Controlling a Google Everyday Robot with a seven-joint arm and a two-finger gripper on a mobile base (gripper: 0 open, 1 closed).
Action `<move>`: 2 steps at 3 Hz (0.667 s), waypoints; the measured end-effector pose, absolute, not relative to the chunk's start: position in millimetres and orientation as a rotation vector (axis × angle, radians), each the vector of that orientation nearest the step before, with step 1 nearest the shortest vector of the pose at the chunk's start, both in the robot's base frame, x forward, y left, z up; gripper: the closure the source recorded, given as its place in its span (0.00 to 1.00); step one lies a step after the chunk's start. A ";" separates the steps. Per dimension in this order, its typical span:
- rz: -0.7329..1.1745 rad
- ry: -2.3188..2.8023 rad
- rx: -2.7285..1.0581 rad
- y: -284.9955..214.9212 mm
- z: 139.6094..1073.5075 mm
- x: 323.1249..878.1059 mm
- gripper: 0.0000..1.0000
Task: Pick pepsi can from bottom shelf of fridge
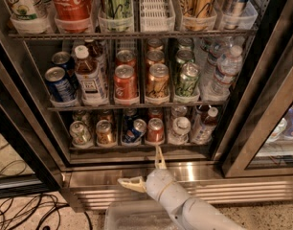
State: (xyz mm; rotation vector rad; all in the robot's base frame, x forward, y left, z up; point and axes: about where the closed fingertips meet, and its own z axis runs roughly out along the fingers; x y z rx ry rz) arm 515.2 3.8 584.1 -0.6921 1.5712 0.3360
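Note:
The fridge [194, 172] stands open before me with its steel frame and ribbed base grille. On the bottom shelf [113, 149] a small dark-blue pepsi can [135, 131] leans in the middle lane, between an orange-gold can [105, 132] and a red can [155, 130]. My gripper [142, 169] is below the shelf's front edge, in front of the steel sill. It is open and empty, with one finger pointing up toward the shelf and the other pointing left. The pepsi can is just above and slightly left of the upper fingertip.
The bottom shelf also holds a silver can [80, 132] at left and small bottles [180, 128] at right. The middle shelf carries a blue can [58, 84], a bottle, several cans and water bottles [226, 71]. A clear bin [129, 218] sits on the floor. Cables [17, 214] lie at left.

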 end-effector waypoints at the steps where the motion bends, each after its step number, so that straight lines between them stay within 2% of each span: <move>1: 0.376 1.567 -0.607 13.6 584.2 516.0 0.00; 2: 0.376 1.567 -0.607 13.7 584.2 516.0 0.00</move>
